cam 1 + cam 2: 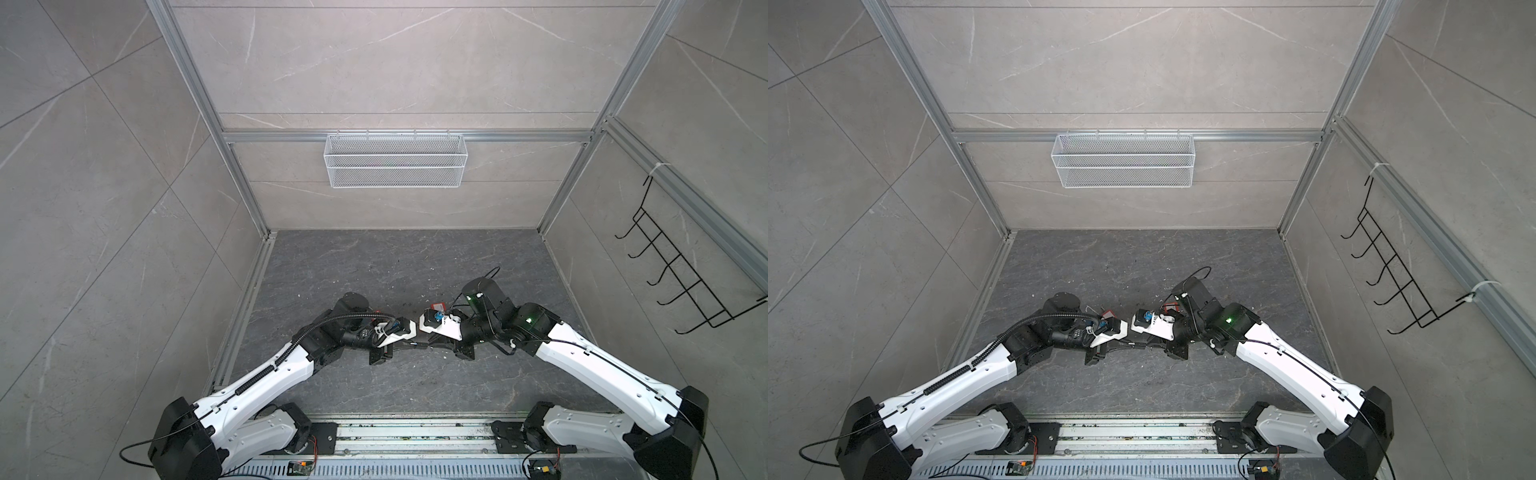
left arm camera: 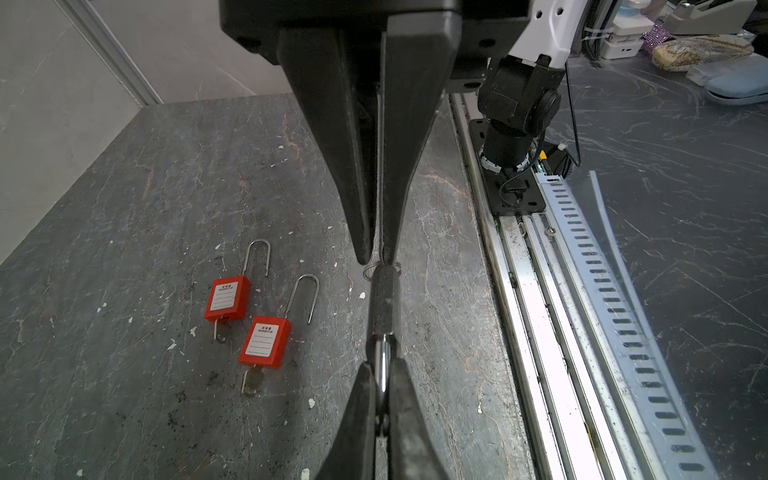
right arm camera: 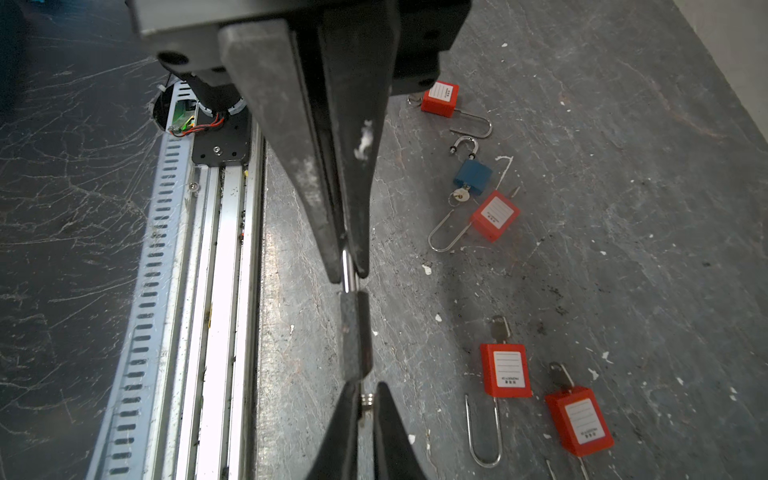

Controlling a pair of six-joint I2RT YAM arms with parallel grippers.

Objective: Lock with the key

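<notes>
L tool clamps black padlock (image 3: 355, 336) by shackle (image 2: 383, 368); R tool clamps key. Table (image 3: 623, 257): 4 red padlocks (image 3: 440, 99) (image 3: 495, 216) (image 3: 505, 370) (image 3: 579, 419), 1 blue padlock (image 3: 472, 176).

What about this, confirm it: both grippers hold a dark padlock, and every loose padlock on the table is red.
Wrong colour: the right wrist view shows one blue padlock among the red padlocks. The left gripper, by the shackle, and right gripper do hold the dark padlock.

You find the padlock (image 2: 383, 303) over the worktop (image 1: 415, 266) near the middle of its front edge, the left gripper (image 2: 383, 366) on its left end and the right gripper (image 3: 368, 389) at the key (image 3: 365, 401) on its right, while five other padlocks (image 3: 505, 370) lie on the worktop close behind it.
</notes>
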